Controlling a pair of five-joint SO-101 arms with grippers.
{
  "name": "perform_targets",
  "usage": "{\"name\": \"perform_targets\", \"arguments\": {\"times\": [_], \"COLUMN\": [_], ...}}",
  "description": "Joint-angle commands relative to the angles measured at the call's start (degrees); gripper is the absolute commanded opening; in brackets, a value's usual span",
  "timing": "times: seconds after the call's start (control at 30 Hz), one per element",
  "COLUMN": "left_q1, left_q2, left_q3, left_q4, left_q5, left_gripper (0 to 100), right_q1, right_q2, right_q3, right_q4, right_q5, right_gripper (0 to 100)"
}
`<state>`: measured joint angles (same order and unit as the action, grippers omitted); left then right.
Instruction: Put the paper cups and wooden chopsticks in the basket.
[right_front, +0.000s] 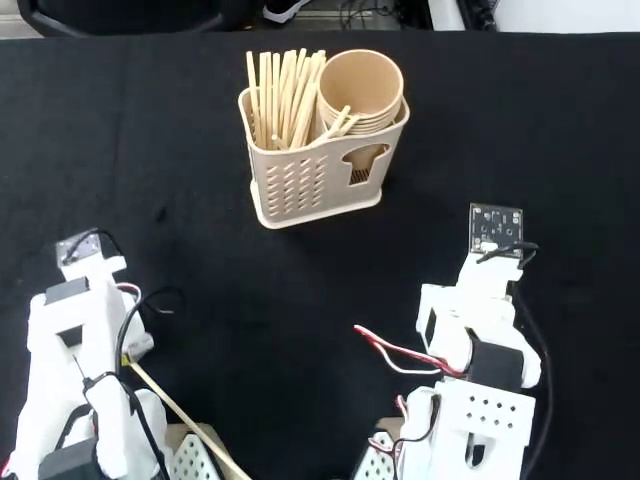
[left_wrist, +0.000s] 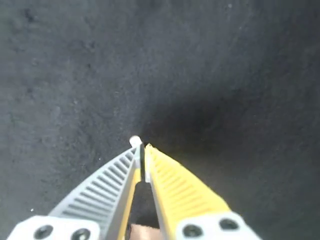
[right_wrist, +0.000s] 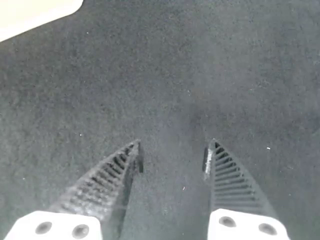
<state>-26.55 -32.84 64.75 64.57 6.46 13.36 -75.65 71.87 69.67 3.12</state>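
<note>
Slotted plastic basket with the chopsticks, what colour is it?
The slotted plastic basket is cream, best seen from the high view.

Stacked paper cups and wooden chopsticks are standing in the beige basket. One more chopstick is pointing diagonally, well apart.

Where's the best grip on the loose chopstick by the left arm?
Mid-shaft on the chopstick, from straight above, closing across its length. It appears to lie flat and diagonal on the black cloth, and it is thin and long, so a top-down pinch at the exposed middle seems best.
</note>
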Motion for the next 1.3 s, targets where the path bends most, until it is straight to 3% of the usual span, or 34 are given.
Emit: {"name": "perform_targets", "arguments": {"times": [0.0, 0.07, 0.17, 0.27, 0.37, 0.47, 0.6, 0.73, 0.93, 1.17, 1.27], "left_q1": [0.2, 2.9, 12.4, 19.4, 19.4, 17.7, 17.4, 12.7, 8.1, -0.5, -1.6], "left_q2": [-0.6, -0.6, -0.6, 0.0, 0.0, 0.1, 0.1, 0.1, -0.4, -0.6, -0.6], "left_q3": [-8.2, -13.1, -19.6, -26.6, -30.9, -31.6, -24.9, -20.0, -13.9, -5.6, -2.8], "left_q4": [2.0, 6.4, 12.1, 11.5, 11.4, 20.2, 28.0, 25.4, 23.5, 4.9, 3.6], "left_q5": [4.0, 6.3, 12.5, 16.4, 16.3, 14.6, -2.0, -19.5, -39.9, -68.1, -73.1], "left_gripper": [3, 3, 3, 3, 3, 3, 3, 6, 31, 33, 33], "right_q1": [0.3, 0.3, 0.3, 0.5, 0.5, 0.5, 0.5, 0.5, 0.5, 0.4, 0.4], "right_q2": [-0.5, -0.5, -0.5, -0.5, -0.5, -0.5, -0.5, -0.5, -0.5, -0.5, -0.5], "right_q3": [-0.7, -0.7, -0.7, -0.7, -0.7, -0.7, -0.7, -0.9, -0.7, -0.7, -0.7], "right_q4": [-0.7, -0.7, -0.7, -0.6, -0.6, -0.6, -0.6, -0.6, -0.6, -0.6, -0.6], "right_q5": [-0.1, -0.1, -0.1, -0.1, -0.1, -0.1, -0.1, -0.1, 0.0, 0.0, 0.0], "right_gripper": [20.8, 20.8, 20.8, 20.8, 20.8, 20.8, 20.8, 20.8, 20.8, 20.8, 20.8]}}
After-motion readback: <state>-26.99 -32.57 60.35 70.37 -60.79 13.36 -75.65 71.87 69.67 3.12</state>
